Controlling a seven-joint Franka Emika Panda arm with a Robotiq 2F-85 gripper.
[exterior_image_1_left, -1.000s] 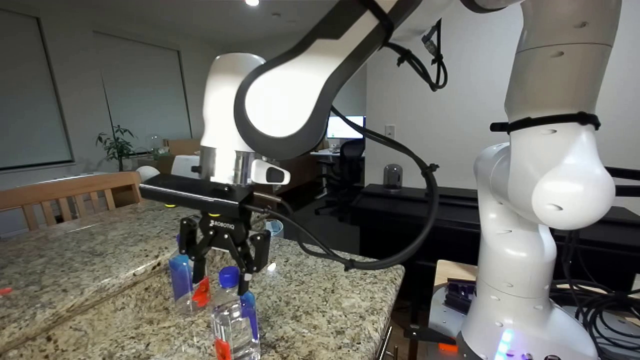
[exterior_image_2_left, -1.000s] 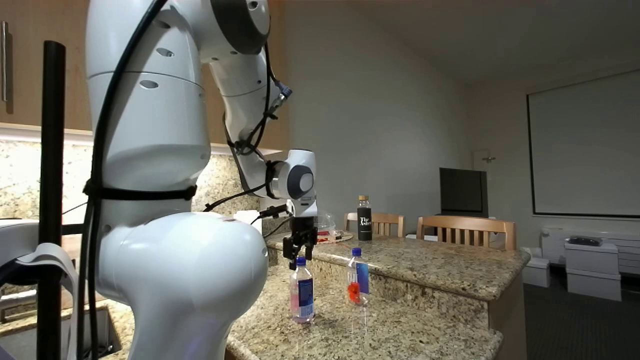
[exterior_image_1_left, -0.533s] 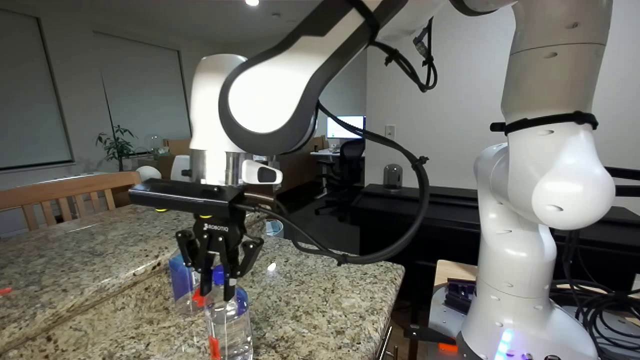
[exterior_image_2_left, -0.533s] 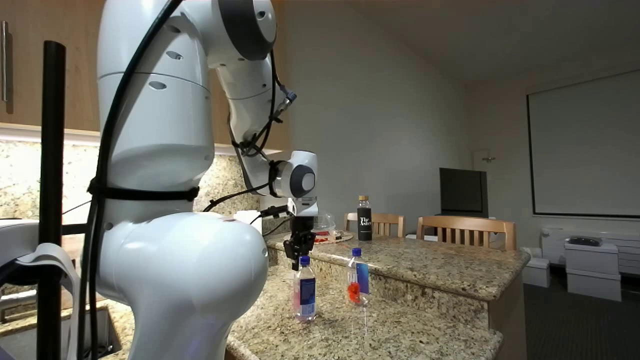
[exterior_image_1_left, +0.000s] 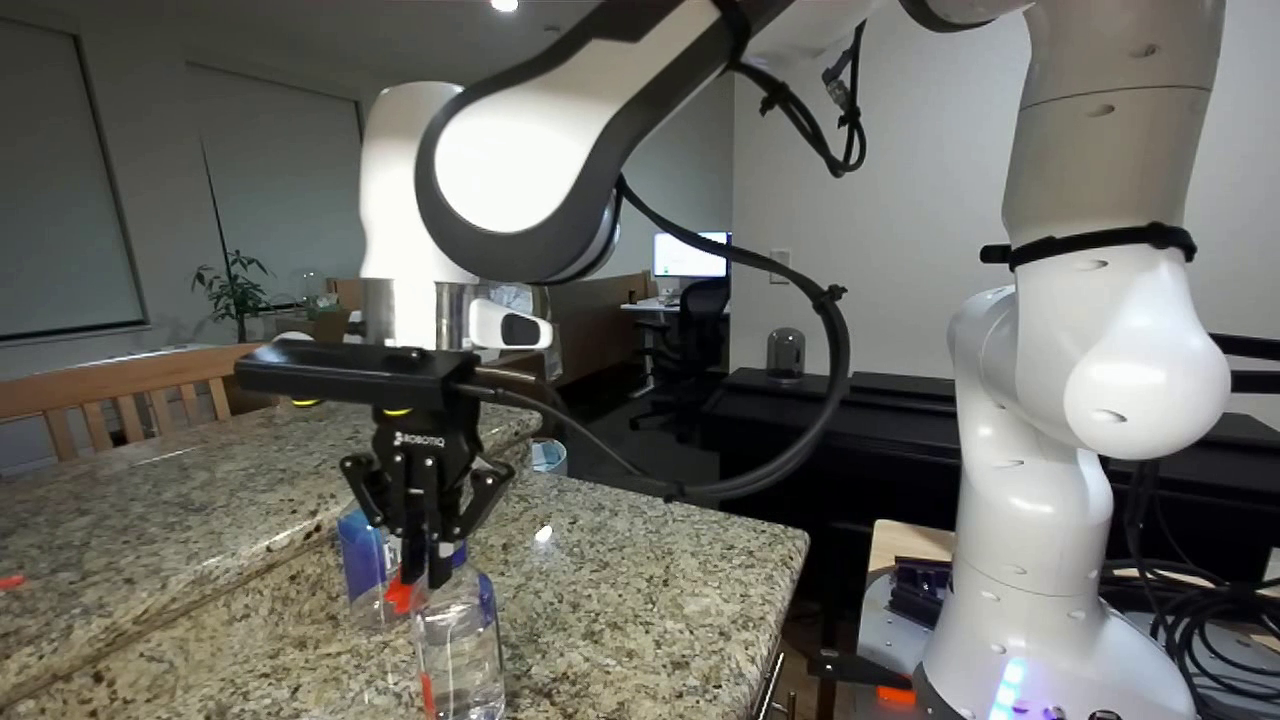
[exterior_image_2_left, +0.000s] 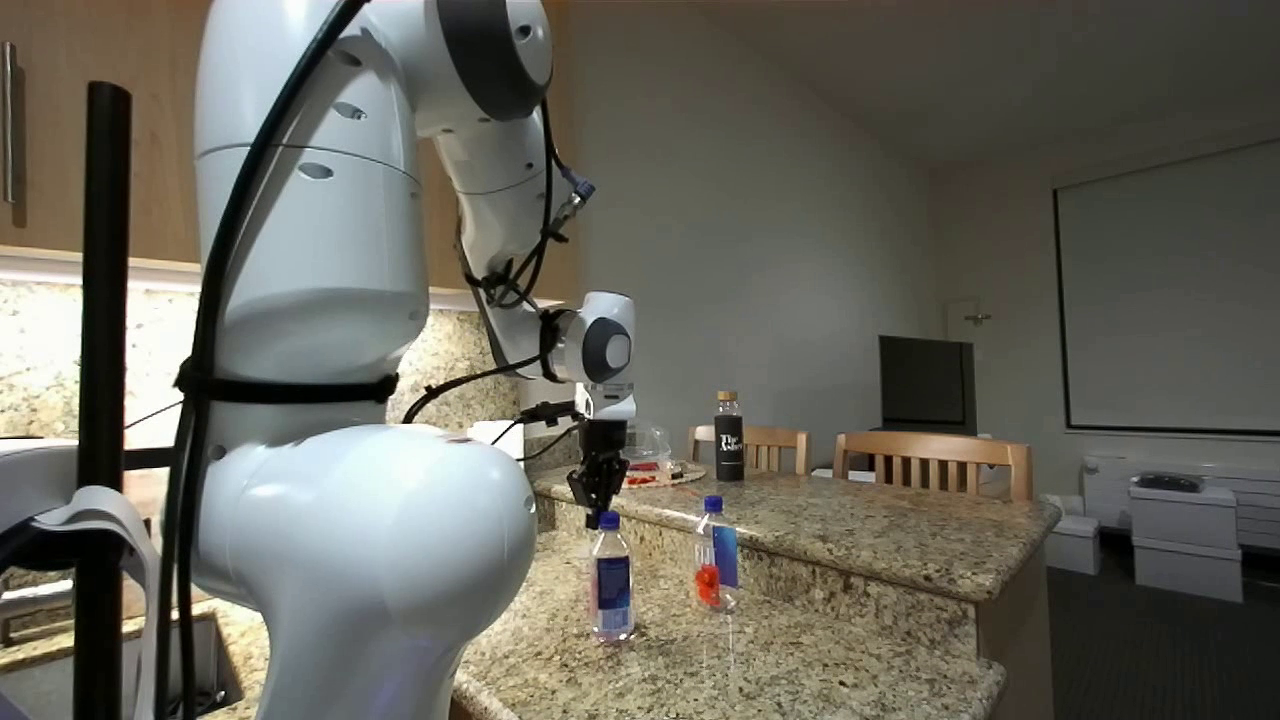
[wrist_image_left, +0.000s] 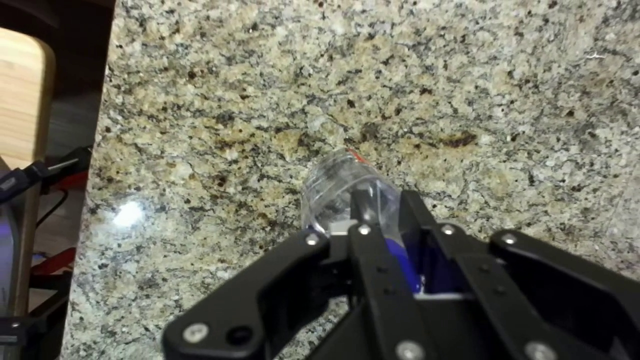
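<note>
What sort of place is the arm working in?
Most likely a kitchen: there is a wooden cabinet, a granite counter on two levels, and what looks like a sink. Home or office, I can't tell.

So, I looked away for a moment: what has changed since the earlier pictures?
The gripper has moved slightly sideways, and its fingers have drawn closer together. The nearer clear bottle has shifted a little toward the farther clear bottle; whether it is gripped, I cannot tell. Both remain upright; the farther one and the dark-sleeved bottle haven't moved.
</note>
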